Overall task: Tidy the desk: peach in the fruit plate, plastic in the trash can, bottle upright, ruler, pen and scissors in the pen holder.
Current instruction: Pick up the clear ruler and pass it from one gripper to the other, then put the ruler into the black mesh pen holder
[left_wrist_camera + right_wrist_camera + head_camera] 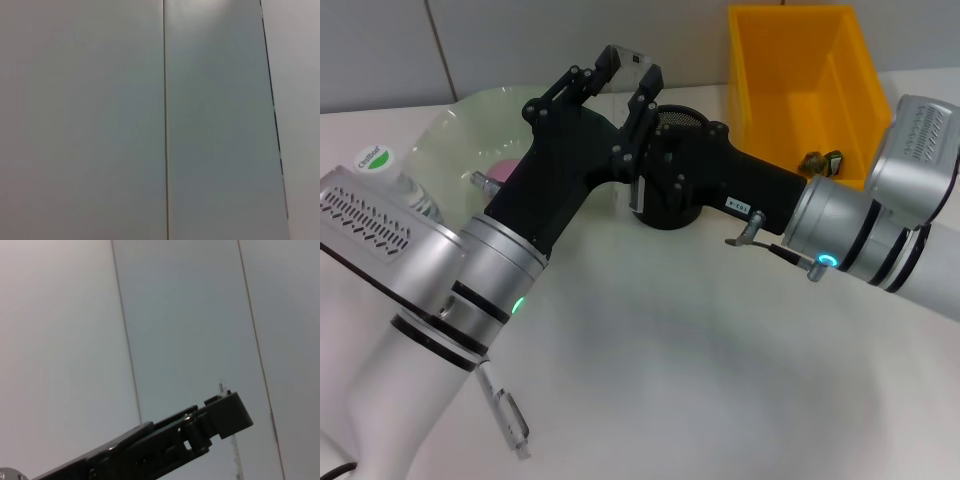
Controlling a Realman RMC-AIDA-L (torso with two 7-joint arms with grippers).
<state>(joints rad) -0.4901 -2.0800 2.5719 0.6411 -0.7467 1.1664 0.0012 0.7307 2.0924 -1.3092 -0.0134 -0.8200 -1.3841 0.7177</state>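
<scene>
1. My right arm reaches across the desk, its gripper (pixel 645 190) partly hidden behind my left, so I cannot tell its state.
2. The yellow trash can (pixel 790 90) stands clear at the far right edge.
3. The fruit plate (pixel 460 130) already holds the peach (pixel 503 168).
4. My left gripper (pixel 620 75), half open around a clear item, hangs above the pen holder (pixel 670 205), crowding it.
5. The bottle (pixel 395 180) stands beside my left arm.

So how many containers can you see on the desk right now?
3: the yellow bin at the far right, the black mesh pen holder mid-desk behind the arms, and the clear fruit plate at the far left. The arms may hide others.
</scene>
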